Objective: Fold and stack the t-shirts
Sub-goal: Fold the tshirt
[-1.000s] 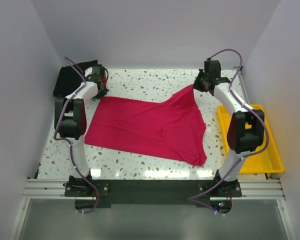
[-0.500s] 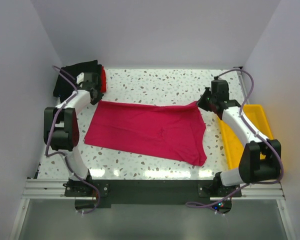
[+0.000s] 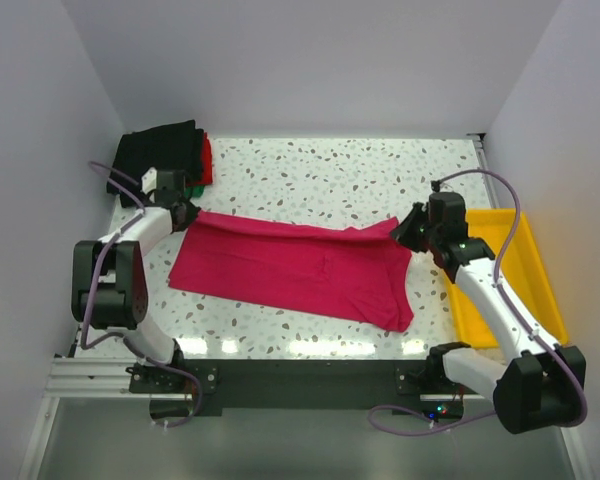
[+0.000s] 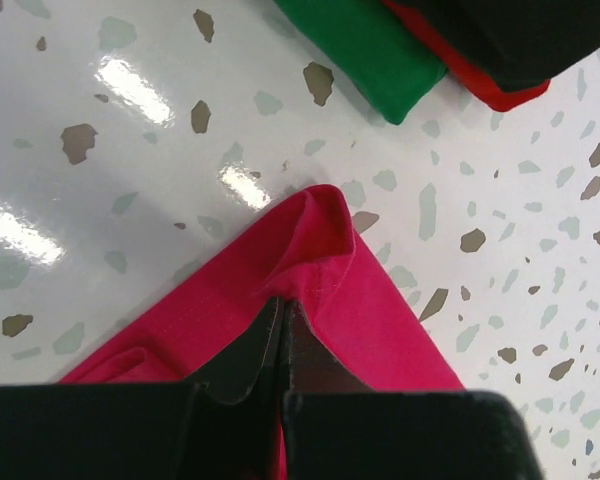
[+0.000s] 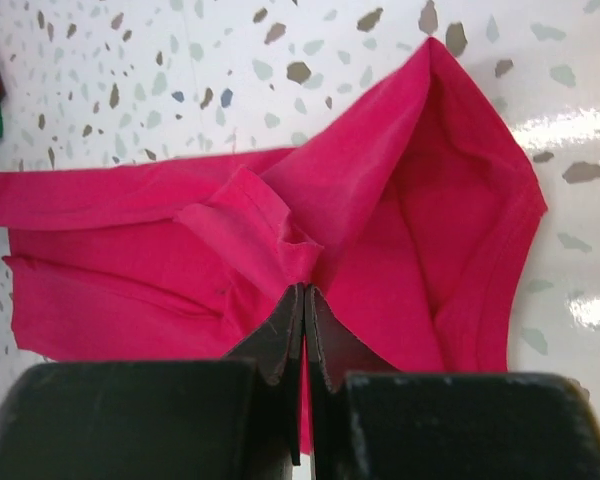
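1. Upper left of the top view: a stack of folded t-shirts (image 3: 162,155) sits on the speckled counter (image 3: 320,170), black on top with red and green edges showing; their count is hard to tell.
2. The left gripper (image 4: 281,308) is pinched tight on the upper-left corner of the magenta t-shirt (image 3: 290,270).
3. That shirt lies spread across the middle of the frame.
4. The right gripper (image 5: 304,292) is clamped on its upper-right corner, just beside the yellow tray (image 3: 532,263) at right.

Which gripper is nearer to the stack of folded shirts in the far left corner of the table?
Left. The left gripper pinches a corner of the pink shirt just in front of the stack; the right gripper pinches its other end across the table, beside the yellow tray.
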`<action>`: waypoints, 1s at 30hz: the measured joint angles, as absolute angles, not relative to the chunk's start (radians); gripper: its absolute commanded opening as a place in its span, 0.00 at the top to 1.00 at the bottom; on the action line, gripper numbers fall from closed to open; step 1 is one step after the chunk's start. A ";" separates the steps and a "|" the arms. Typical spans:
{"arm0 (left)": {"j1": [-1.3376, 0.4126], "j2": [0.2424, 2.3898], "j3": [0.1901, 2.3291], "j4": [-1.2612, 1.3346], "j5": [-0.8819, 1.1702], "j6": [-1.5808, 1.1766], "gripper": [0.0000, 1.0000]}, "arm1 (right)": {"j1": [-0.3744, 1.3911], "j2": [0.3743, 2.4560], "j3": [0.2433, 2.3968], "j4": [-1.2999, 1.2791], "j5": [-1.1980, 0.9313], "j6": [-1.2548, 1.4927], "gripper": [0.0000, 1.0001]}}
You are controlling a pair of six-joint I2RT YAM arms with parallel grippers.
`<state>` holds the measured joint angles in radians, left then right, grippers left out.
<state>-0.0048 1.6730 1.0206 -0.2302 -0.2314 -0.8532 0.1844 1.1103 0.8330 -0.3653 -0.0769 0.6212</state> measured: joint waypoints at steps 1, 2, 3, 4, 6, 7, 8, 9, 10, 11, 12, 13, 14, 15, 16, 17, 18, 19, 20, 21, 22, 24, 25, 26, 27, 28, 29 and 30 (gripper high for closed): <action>-0.002 1.662 1.010 -0.229 -0.229 -0.854 1.00 | 0.184 1.101 0.822 -0.374 -0.078 0.621 1.00; 0.005 1.646 0.996 -0.225 -0.228 -0.854 1.00 | 0.184 1.089 0.810 -0.385 -0.078 0.621 1.00; 0.012 1.634 0.988 -0.224 -0.227 -0.854 1.00 | 0.184 1.076 0.800 -0.399 -0.078 0.621 1.00; 0.020 1.618 0.978 -0.224 -0.226 -0.854 1.00 | 0.184 1.065 0.791 -0.410 -0.079 0.620 1.00; 0.032 1.583 0.956 -0.217 -0.225 -0.854 1.00 | 0.184 1.044 0.781 -0.426 -0.079 0.619 1.00; 0.035 1.564 0.946 -0.217 -0.226 -0.855 1.00 | 0.184 1.034 0.779 -0.435 -0.079 0.617 1.00; 0.038 1.549 0.938 -0.216 -0.226 -0.855 1.00 | 0.184 1.027 0.778 -0.442 -0.079 0.617 1.00; 0.038 1.532 0.929 -0.216 -0.226 -0.855 1.00 | 0.184 1.019 0.778 -0.448 -0.080 0.616 1.00; 0.038 1.518 0.920 -0.211 -0.227 -0.855 1.00 | 0.184 1.012 0.777 -0.453 -0.080 0.616 1.00; 0.038 1.506 0.910 -0.205 -0.228 -0.855 1.00 | 0.184 1.005 0.776 -0.458 -0.080 0.613 1.00; 0.038 1.496 0.899 -0.200 -0.229 -0.855 1.00 | 0.184 0.999 0.773 -0.460 -0.081 0.612 1.00; 0.038 1.491 0.889 -0.197 -0.231 -0.855 1.00 | 0.184 0.992 0.769 -0.461 -0.081 0.611 1.00; 0.038 1.485 0.876 -0.192 -0.231 -0.855 1.00 | 0.184 0.986 0.764 -0.463 -0.082 0.609 1.00; 0.038 1.480 0.863 -0.190 -0.231 -0.855 1.00 | 0.184 0.979 0.759 -0.467 -0.082 0.609 1.00; 0.038 1.479 0.851 -0.188 -0.231 -0.855 1.00 | 0.184 0.974 0.754 -0.473 -0.082 0.609 1.00; 0.038 1.479 0.841 -0.186 -0.231 -0.855 1.00 | 0.184 0.970 0.749 -0.477 -0.083 0.609 1.00; 0.038 1.479 0.830 -0.187 -0.231 -0.855 1.00 | 0.184 0.961 0.742 -0.482 -0.083 0.609 1.00; 0.038 1.479 0.821 -0.186 -0.231 -0.855 1.00 | 0.184 0.951 0.734 -0.488 -0.084 0.609 1.00; 0.038 1.479 0.812 -0.185 -0.231 -0.855 1.00 | 0.184 0.941 0.727 -0.492 -0.089 0.609 1.00; 0.039 1.479 0.804 -0.183 -0.231 -0.855 1.00 | 0.184 0.931 0.721 -0.499 -0.093 0.610 1.00; 0.039 1.479 0.798 -0.182 -0.231 -0.855 1.00 | 0.184 0.920 0.715 -0.504 -0.097 0.610 1.00; 0.039 1.479 0.786 -0.178 -0.231 -0.855 1.00 | 0.185 0.904 0.706 -0.512 -0.102 0.610 1.00; 0.039 1.479 0.781 -0.178 -0.231 -0.855 1.00 | 0.185 0.899 0.701 -0.513 -0.105 0.610 1.00; 0.039 1.479 0.776 -0.174 -0.231 -0.855 1.00 | 0.185 0.894 0.695 -0.515 -0.109 0.611 1.00; 0.039 1.479 0.773 -0.173 -0.231 -0.855 1.00 | 0.185 0.891 0.691 -0.518 -0.112 0.611 1.00; 0.039 1.479 0.770 -0.173 -0.231 -0.855 1.00 | 0.185 0.887 0.685 -0.518 -0.119 0.613 1.00; 0.039 1.479 0.767 -0.171 -0.231 -0.855 1.00 | 0.186 0.882 0.676 -0.520 -0.125 0.615 1.00; 0.039 1.479 0.765 -0.171 -0.231 -0.855 1.00 | 0.189 0.879 0.669 -0.522 -0.127 0.618 1.00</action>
